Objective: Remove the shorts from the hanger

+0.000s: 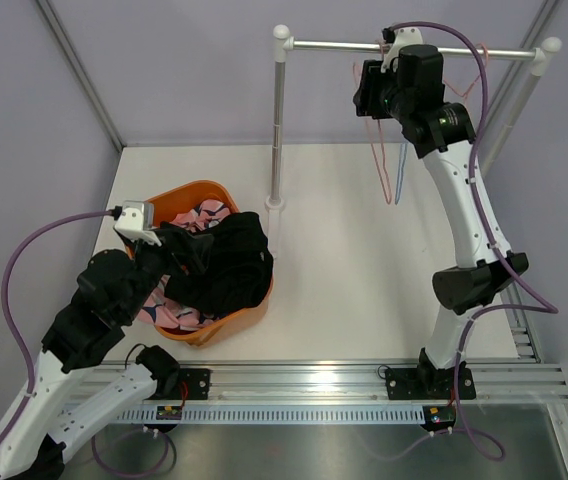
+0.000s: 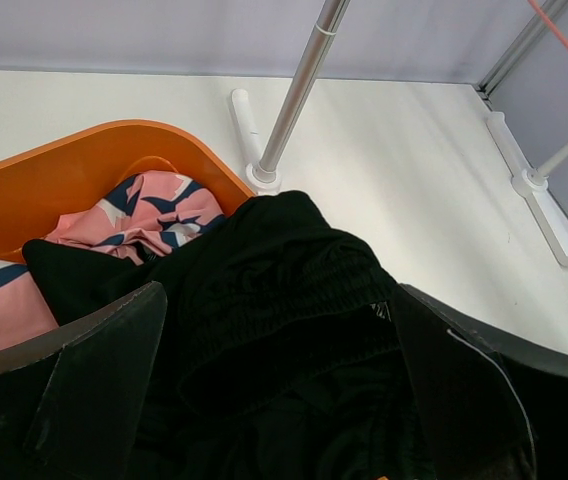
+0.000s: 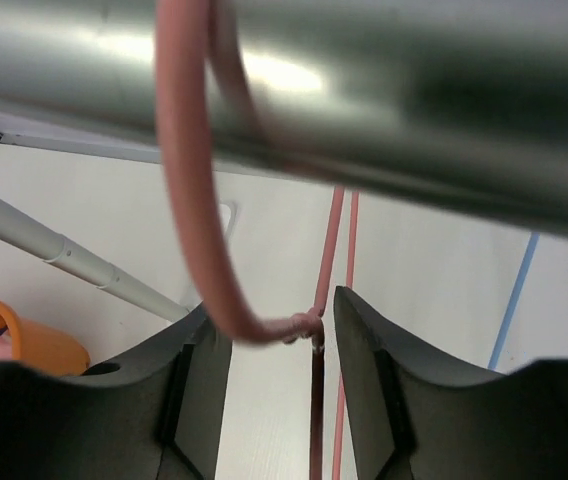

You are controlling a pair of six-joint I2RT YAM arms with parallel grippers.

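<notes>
Left side: the orange basket [image 1: 189, 195] sits on the white table [image 1: 364, 280], just left of the upright post [image 1: 278, 130] of the hanging stand. The black shorts [image 1: 229, 260] lie heaped in it, spilling over its right rim; the pink shorts [image 2: 154, 215], blotched navy and white, lie beneath and to the left, inside the basket. The left gripper [image 2: 282, 300] hangs over this heap with its jaws spread fully wide, one finger on either side of the black mound, and nothing is pinched between them. Whether the fingers touch the cloth cannot be told. Right side: the right arm is stretched up to the horizontal rail [image 1: 344, 45]. The right gripper [image 3: 279, 340] sits just below the rail with its jaws partly apart. The twisted neck of the pink hanger [image 3: 189, 230] stands in the gap, unclamped, its hook looped over the rail. A blue hanger [image 3: 514, 300] hangs further right. Both hangers are bare wire.
</notes>
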